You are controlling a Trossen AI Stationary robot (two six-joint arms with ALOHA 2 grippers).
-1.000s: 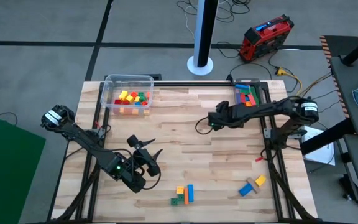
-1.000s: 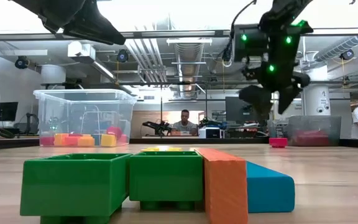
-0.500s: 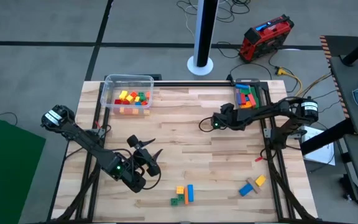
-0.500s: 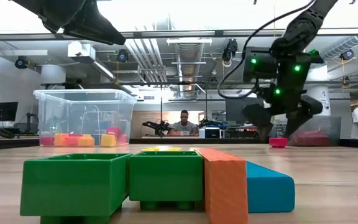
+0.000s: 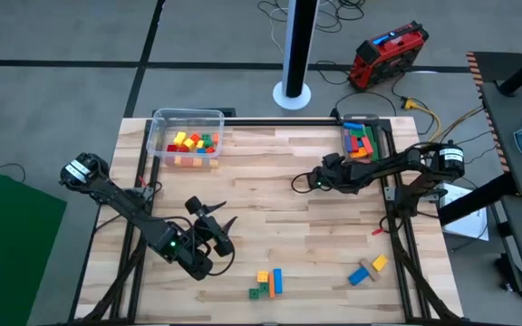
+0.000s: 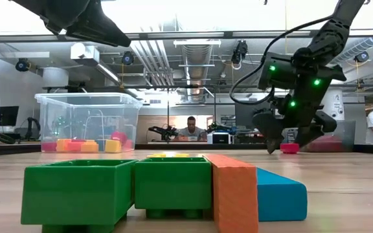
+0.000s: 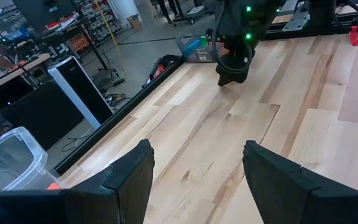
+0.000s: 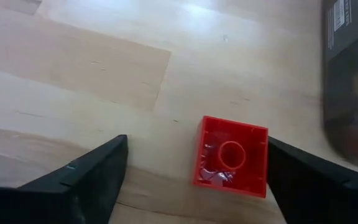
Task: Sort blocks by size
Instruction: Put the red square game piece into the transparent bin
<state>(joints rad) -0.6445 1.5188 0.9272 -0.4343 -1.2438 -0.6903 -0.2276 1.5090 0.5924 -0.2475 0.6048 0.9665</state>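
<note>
Right pincer (image 5: 297, 182) spread above a small red cube; left pincer (image 5: 214, 215) open, idle.
High view: mid-desk (image 5: 270, 217). Right wrist: red cube (image 8: 232, 156) lies between the fingers, untouched; likely light, rigid, slick; pinch its flat opposite sides.

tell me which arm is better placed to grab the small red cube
The right. Its gripper hangs open directly over the small red cube, fingers either side. The left gripper waits open at the table's near left, far from it.
</note>
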